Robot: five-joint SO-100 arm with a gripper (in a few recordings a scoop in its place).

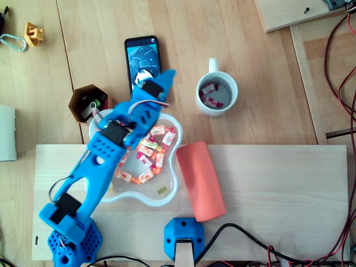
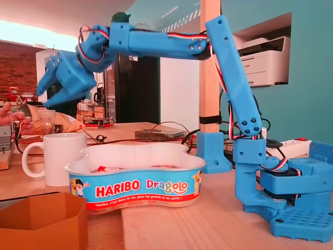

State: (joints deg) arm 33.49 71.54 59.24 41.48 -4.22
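Note:
My blue gripper [image 1: 162,78] hangs high above the table with its jaws apart and nothing visible between them. In the overhead view it sits over the lower end of a black phone [image 1: 141,53], left of a white mug [image 1: 216,94] holding a few wrapped candies. In the fixed view the gripper [image 2: 50,92] is raised above the mug [image 2: 60,156]. Below the arm stands a white Haribo tub [image 1: 170,192] with several wrapped candies [image 1: 151,150] inside; the tub [image 2: 136,185] shows in the fixed view too.
An orange cylinder [image 1: 201,181] lies right of the tub. A brown hexagonal box [image 1: 89,103] stands left of it. Cables [image 1: 339,67] run along the right side. A second blue base [image 1: 183,233] sits at the front edge of the board.

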